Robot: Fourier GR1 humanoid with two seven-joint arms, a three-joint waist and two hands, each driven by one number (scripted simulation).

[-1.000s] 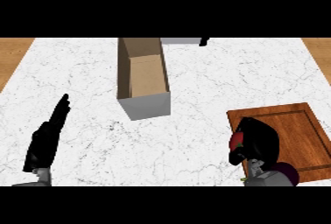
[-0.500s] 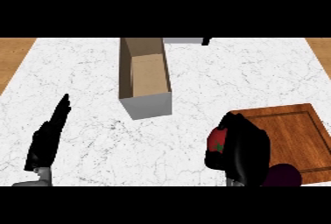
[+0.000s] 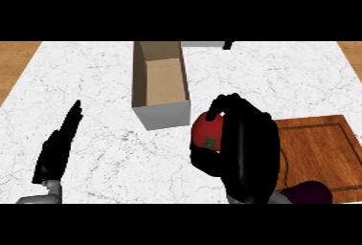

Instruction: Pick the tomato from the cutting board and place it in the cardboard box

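My right hand (image 3: 247, 148) is curled round a red tomato (image 3: 208, 134) with a green stem mark, held above the white counter just left of the wooden cutting board (image 3: 318, 148). The tomato shows on the hand's left side; fingers and thumb wrap its top and bottom. The open cardboard box (image 3: 161, 81) stands upright beyond it, its near corner a short way up and left of the tomato. The box looks empty inside. My left hand (image 3: 58, 148) rests at the lower left with straight fingers, holding nothing.
The marble counter (image 3: 92, 86) spreads left of the box. A grey object (image 3: 203, 43) sits at the far edge behind the box. Wooden floor (image 3: 14, 57) shows past the counter's left and right edges.
My right hand has carried the tomato off the cutting board, up and leftward toward the box's near end. The left hand has stayed still.
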